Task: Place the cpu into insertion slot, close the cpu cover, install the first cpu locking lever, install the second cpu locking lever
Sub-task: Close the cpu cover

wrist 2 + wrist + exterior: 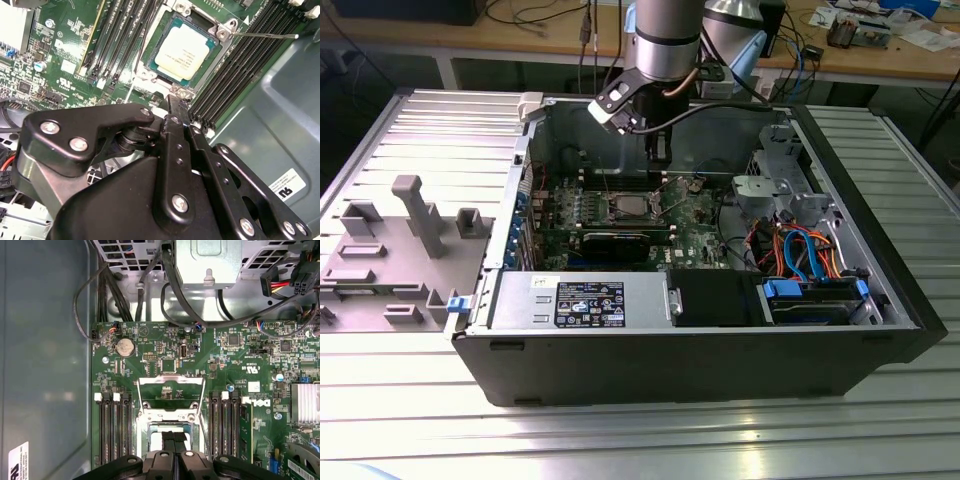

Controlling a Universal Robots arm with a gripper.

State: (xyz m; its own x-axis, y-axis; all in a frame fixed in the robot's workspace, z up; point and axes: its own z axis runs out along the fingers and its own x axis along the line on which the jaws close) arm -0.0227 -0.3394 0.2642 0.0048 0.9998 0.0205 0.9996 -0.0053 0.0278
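Exterior view: an open computer case (720, 370) lies on a ribbed metal table (410, 420). In the upper middle of the frame the robot arm reaches down into the case, and its claw (658, 152) hangs just above the green board (695, 235), close behind the slot (625, 207) at the frame's centre.

In the second wrist view the cpu (182, 54) sits flat in the slot (216, 47), with its pale metal top uncovered. The claw (173, 102) has its two black fingers (170, 131) pressed together, and nothing can be seen between them. The tips are at the slot's near rim; whether they touch it cannot be told. A thin wire lever (265, 35) juts away from one corner of the slot.

In the first wrist view the cover (170, 380) is swung open, lying back over the board (225, 365) beyond the slot, and green board shows through its square window. The claw (173, 437) is over the slot, its fingers side by side.
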